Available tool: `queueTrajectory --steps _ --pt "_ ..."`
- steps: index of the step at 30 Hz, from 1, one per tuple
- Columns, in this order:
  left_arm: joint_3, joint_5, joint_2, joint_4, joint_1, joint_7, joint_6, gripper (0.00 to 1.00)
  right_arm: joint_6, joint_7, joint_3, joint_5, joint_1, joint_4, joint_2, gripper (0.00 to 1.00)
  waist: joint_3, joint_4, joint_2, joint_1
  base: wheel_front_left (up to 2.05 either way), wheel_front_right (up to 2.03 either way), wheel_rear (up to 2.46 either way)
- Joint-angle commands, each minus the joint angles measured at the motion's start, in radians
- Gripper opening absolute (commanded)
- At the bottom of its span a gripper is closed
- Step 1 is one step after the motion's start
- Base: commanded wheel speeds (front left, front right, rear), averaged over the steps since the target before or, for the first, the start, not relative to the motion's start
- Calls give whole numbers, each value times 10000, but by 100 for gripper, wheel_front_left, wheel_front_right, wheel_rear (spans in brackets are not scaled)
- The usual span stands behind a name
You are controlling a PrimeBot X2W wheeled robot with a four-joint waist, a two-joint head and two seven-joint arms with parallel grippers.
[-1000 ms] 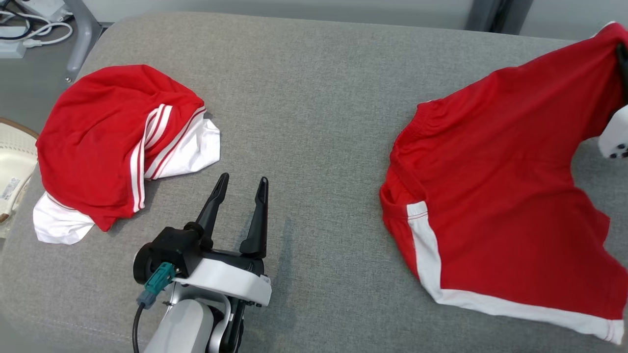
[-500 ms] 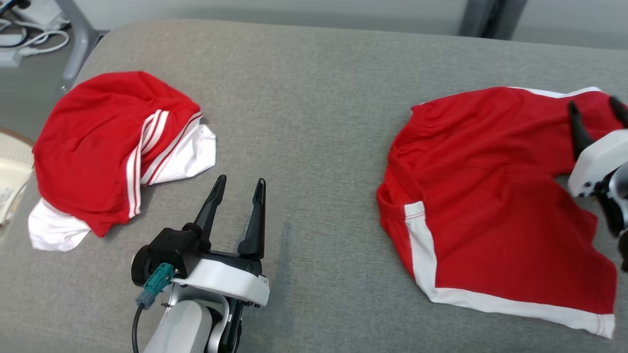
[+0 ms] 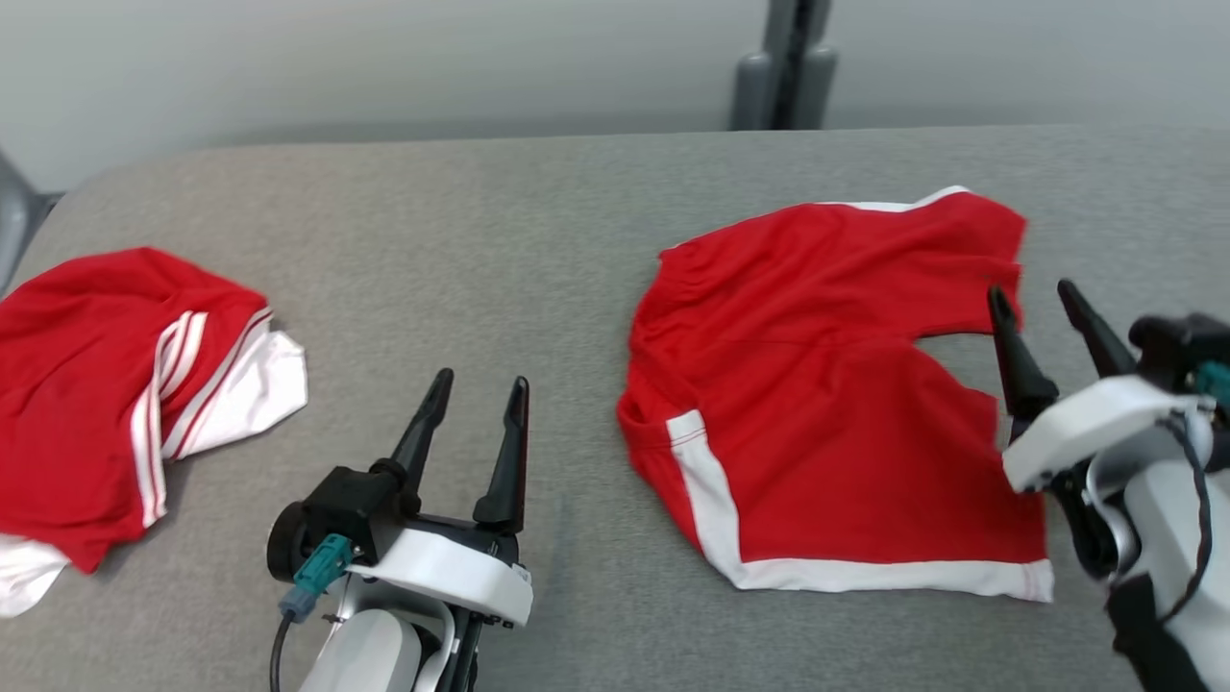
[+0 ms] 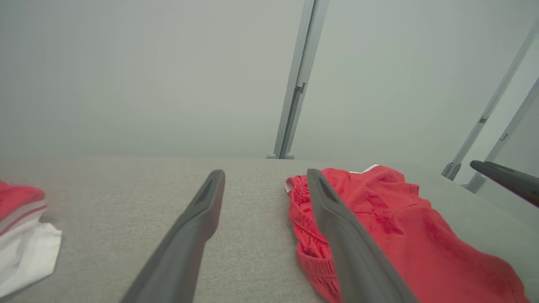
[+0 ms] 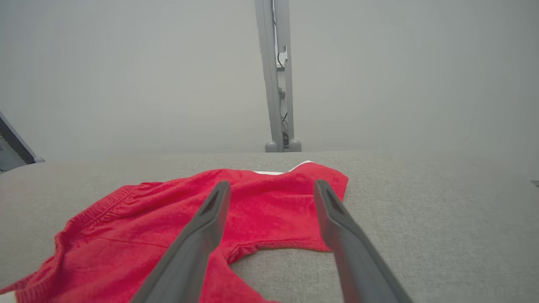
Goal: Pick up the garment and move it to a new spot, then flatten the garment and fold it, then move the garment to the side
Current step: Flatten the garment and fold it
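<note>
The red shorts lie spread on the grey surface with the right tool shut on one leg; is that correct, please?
Not quite: the right tool is open and grips nothing, as the right wrist view shows. The red shorts do lie spread on the grey surface.

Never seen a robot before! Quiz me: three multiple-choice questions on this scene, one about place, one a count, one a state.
1. Relative to the crumpled garment, the spread shorts lie: A on it; B to the robot's right; C under it.
2. Red garments on the grey surface: A one; B two; C four.
3. The right claw is: A open, empty; B shut on shorts; C shut on a cup.
Answers: B, bare grey separates them; B, two separate pieces; A, it stands spread, gripping nothing.
</note>
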State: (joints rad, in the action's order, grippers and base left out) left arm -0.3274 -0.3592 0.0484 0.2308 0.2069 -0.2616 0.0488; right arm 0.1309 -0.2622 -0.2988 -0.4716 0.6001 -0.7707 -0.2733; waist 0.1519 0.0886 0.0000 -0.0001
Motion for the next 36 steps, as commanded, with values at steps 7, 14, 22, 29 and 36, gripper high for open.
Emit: queueTrajectory --steps 7,14,22,29,36 --pt "-663 10 40 695 298 -36 -351 100 -3 -32 966 520 -1991 1996 617 100 -135 -1190 0 1 0 0 0" --pt "-1632 34 43 2115 1055 0 -723 100 -1 -34 1463 877 -2474 2454 989 100 48 -1718 0 1 0 0 0" --pt "-2518 -198 45 3462 2143 564 -629 100 -3 -34 1749 1098 -2603 2609 1173 100 234 -2045 0 1 0 0 0" --pt "-3039 -305 46 4490 2849 1270 -347 100 -1 -35 1821 1311 -2640 2620 1312 100 297 -2061 0 1 0 0 0" --pt "-3228 -544 40 4913 3017 1373 -416 0 -3 -35 1812 1467 -2687 2689 1338 100 259 -1815 0 1 0 0 0"
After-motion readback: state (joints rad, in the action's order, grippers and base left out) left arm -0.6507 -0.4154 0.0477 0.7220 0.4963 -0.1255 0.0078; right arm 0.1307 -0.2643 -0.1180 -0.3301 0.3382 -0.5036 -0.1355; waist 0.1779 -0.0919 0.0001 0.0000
